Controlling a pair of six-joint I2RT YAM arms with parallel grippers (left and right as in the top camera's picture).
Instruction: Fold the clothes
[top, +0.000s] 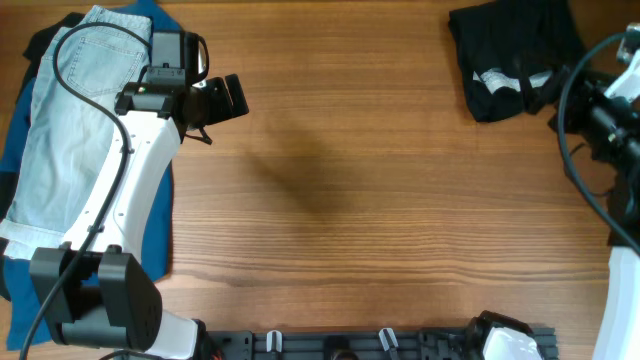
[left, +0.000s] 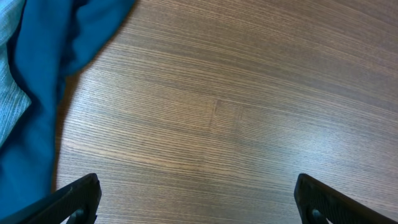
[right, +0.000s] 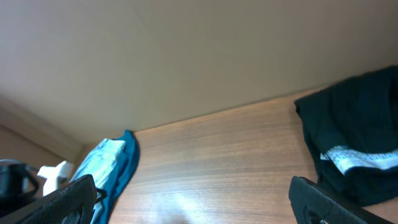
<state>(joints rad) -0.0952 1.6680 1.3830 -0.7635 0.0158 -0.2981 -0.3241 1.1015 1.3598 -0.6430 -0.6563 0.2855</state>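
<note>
One pair of plain black soft-fabric shorts (top: 515, 55), folded in the far right corner of the wooden table (top: 380, 200); top edge cut off by the frame, right side behind cables (top: 562, 105). We cannot give its long axis. A whitish strip (top: 510, 78) shows; any print there is too small to read. Left hand (left: 199, 208) and right hand (right: 199, 208): both spread, empty.

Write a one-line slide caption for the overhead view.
Black shorts lie folded at the table's far right; pale-blue denim shorts top a deep-blue garment at the left.
</note>
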